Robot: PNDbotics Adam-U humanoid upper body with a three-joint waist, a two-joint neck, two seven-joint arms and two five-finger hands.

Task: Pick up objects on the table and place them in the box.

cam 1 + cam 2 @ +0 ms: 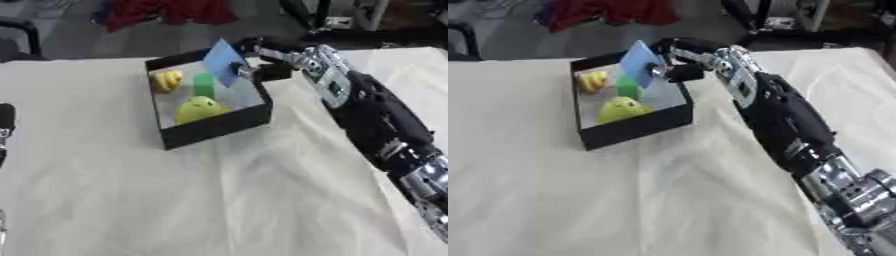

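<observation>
While the counter [219, 200] lies under a pale, wrinkled cloth, a black box [214, 127] with an open top sits toward eleven o'clock of its middle, turned a little askew. Inside it rest three things: a yellow lump [167, 80] at the far left corner, a green block [204, 84] standing just beside it at about three o'clock, and a rounded yellow-green toy [198, 108] near the front wall at six o'clock. Beyond the counter, at twelve o'clock, red cloth [166, 11] lies on the floor, and dark metal frames [337, 15] stand at one o'clock. None of this blocks the box's opening.

The right arm [785, 117] comes in from the lower right corner and stretches to the box's far right corner. Its right hand [682, 59] is there, fingers [682, 74] curled and pinching a flat blue card [641, 63]. The card stands tilted on edge, above the box's far wall and partly over the opening, at about nine o'clock of the fingers. It hides part of the green block from view. Whether the card's lower edge touches the box cannot be told.

A part of the left hand [5, 122] shows at the left edge, at nine o'clock, well apart from the box; how its fingers stand cannot be told.
</observation>
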